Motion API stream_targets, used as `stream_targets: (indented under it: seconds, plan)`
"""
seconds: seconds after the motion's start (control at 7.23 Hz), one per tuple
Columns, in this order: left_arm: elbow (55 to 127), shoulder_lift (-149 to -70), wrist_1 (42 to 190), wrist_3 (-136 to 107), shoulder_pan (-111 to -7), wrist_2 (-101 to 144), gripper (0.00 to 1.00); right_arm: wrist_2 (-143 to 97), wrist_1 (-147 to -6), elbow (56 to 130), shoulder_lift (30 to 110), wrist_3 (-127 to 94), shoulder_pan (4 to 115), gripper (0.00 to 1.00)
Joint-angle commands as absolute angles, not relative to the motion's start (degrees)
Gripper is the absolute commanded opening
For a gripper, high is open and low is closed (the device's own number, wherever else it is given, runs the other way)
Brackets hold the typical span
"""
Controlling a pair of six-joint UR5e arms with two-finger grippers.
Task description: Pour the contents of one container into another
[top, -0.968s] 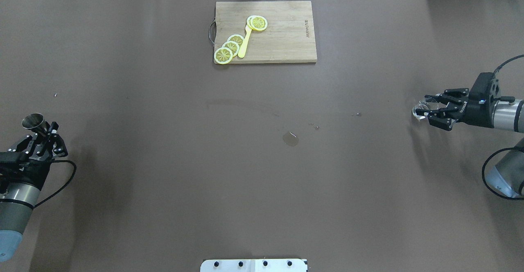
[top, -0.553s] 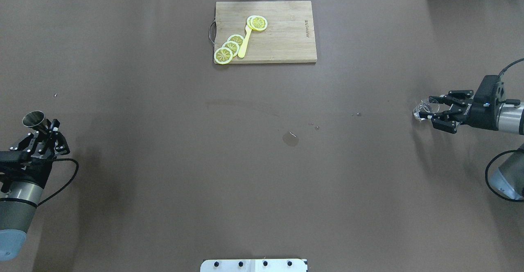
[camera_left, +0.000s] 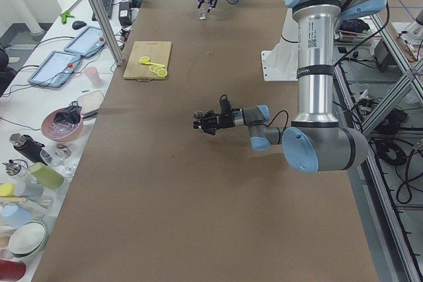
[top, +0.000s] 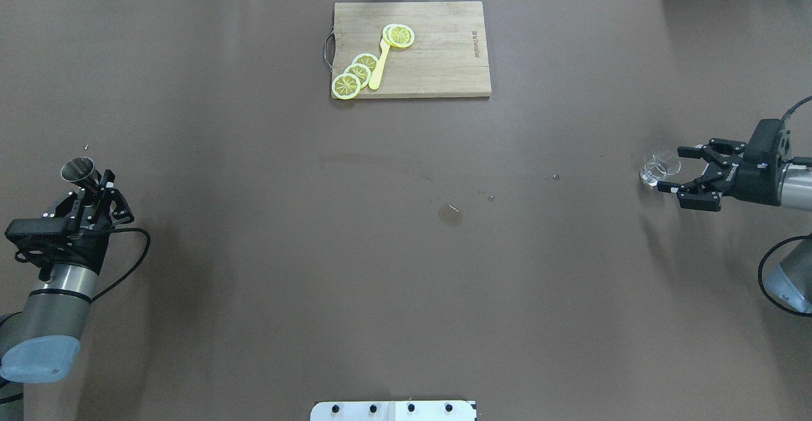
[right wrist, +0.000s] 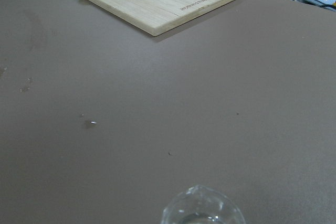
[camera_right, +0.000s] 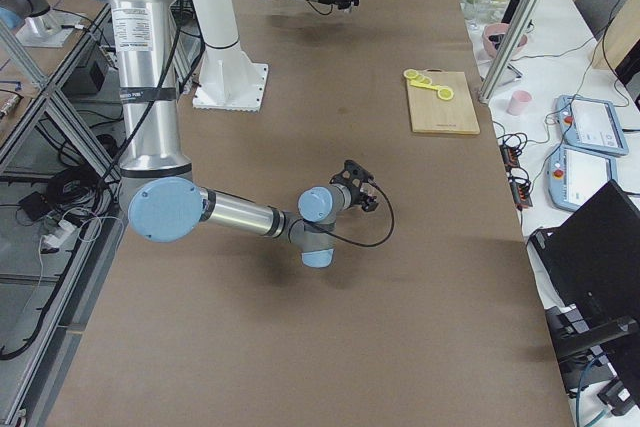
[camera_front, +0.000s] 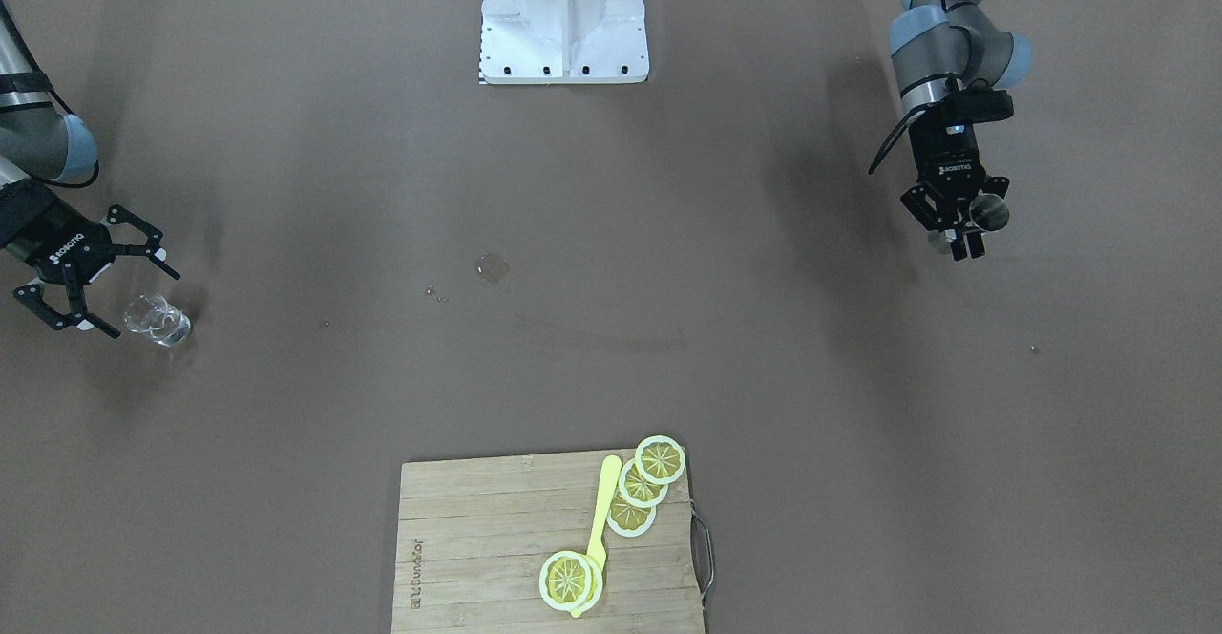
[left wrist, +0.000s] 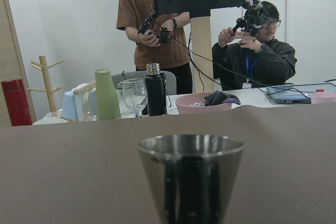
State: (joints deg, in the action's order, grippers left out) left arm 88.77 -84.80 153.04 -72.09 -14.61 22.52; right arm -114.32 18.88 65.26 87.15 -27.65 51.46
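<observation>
A small steel cup (top: 77, 170) stands upright in my left gripper (top: 95, 187), which is shut on it near the table's left edge. The left wrist view shows the steel cup (left wrist: 190, 177) close up, rim on top. In the front-facing view the cup (camera_front: 989, 212) sits at the tip of that gripper (camera_front: 959, 233). A clear glass (top: 656, 168) stands on the table at the far right. My right gripper (top: 670, 168) is open, with its fingertips level with the glass's near side. The glass (right wrist: 202, 209) fills the bottom edge of the right wrist view.
A wooden cutting board (top: 438, 50) with lemon slices (top: 355, 72) and a yellow utensil (top: 379, 66) lies at the far middle. A small puddle (top: 450, 215) and a few droplets mark the table centre. The robot's white base plate (top: 393, 410) is at the near edge.
My left gripper has carried the steel cup forward and to the right. My right gripper has drawn back to the right from the glass, which stays where it stood.
</observation>
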Motion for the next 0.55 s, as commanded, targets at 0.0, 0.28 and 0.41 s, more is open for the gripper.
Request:
stream_targets:
  seconds: [0.0, 0.28, 0.41]
  plan:
    - [86.41, -87.44, 151.79, -71.98, -15.55, 23.46, 0.13, -114.52, 20.83, 65.48, 90.33, -29.35, 51.59, 0.99]
    - [84.99, -88.77, 151.70, -71.98, -16.08, 24.08, 0.22, -117.75, 20.83, 66.00, 94.29, -29.71, 53.42, 1.00]
    - [84.99, -88.77, 151.70, -72.07, -16.17, 24.17, 0.25, -120.56, 19.70, 65.66, 95.26, -29.71, 55.53, 1.00]
